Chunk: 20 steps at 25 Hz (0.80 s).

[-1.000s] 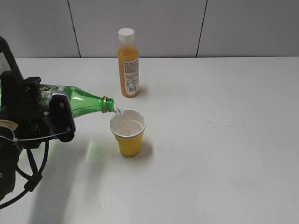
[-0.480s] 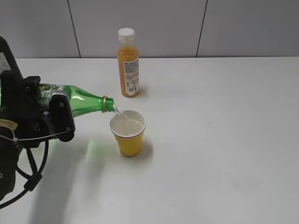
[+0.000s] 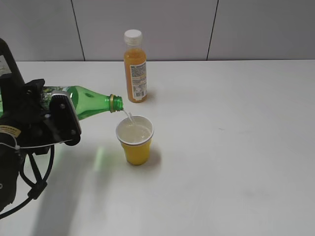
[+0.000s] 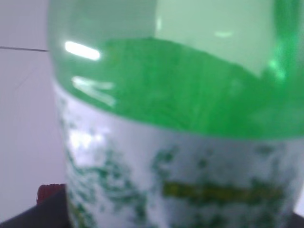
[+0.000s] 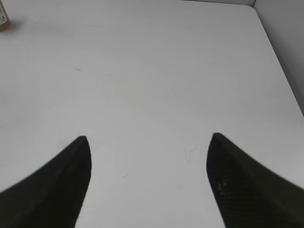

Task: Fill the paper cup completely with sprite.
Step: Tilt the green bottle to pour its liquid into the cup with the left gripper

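Observation:
The yellow paper cup (image 3: pixel 135 142) stands upright on the white table, holding clear fizzy liquid close to its rim. My left gripper (image 3: pixel 59 118) is shut on the green sprite bottle (image 3: pixel 86 103), which lies tipped nearly level with its open mouth just above and left of the cup. A thin clear stream (image 3: pixel 129 116) falls from the mouth into the cup. In the left wrist view the bottle (image 4: pixel 180 118) fills the frame and hides the jaws. My right gripper (image 5: pixel 147 142) is open and empty above bare table; it is out of the exterior view.
An orange juice bottle (image 3: pixel 135 66) with a white cap stands upright behind the cup, near the grey back wall. The table's far right edge (image 5: pixel 278 57) shows in the right wrist view. No dark bottle is in view.
The bottle's mouth has risen a little and the bottle sits slightly less tipped. The stream has thinned. The liquid level in the cup has risen slightly.

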Motion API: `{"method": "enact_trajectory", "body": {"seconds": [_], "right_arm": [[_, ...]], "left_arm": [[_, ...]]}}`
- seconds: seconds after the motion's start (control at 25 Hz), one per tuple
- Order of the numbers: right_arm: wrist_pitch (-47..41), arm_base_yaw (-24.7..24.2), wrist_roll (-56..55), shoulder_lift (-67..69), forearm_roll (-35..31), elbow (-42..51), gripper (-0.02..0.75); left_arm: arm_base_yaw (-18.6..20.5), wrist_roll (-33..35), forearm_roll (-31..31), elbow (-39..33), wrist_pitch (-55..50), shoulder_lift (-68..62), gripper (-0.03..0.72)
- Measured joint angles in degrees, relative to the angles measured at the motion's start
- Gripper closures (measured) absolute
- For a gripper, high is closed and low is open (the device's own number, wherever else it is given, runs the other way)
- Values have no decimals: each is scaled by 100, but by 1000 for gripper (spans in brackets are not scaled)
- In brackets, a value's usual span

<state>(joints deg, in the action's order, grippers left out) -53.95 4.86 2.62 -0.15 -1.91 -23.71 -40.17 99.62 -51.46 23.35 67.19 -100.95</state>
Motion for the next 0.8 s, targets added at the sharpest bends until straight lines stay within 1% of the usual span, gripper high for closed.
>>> {"method": "enact_trajectory", "body": {"seconds": [0.12, 0.28, 0.4, 0.52, 0.68, 0.8], "right_arm": [[0, 0, 0, 0, 0, 0, 153], [0, 0, 0, 0, 0, 0, 153], [0, 0, 0, 0, 0, 0, 153], [0, 0, 0, 0, 0, 0, 153], [0, 0, 0, 0, 0, 0, 153], [0, 0, 0, 0, 0, 0, 153]], "left_arm": [[0, -341, 74, 0, 0, 0, 251], [0, -1048, 157, 0, 0, 0, 251], [0, -1715, 226, 0, 0, 0, 251], [0, -2682, 255, 0, 0, 0, 251], [0, -3762, 279, 0, 0, 0, 251], [0, -4693, 278, 5, 0, 0, 251]]}}
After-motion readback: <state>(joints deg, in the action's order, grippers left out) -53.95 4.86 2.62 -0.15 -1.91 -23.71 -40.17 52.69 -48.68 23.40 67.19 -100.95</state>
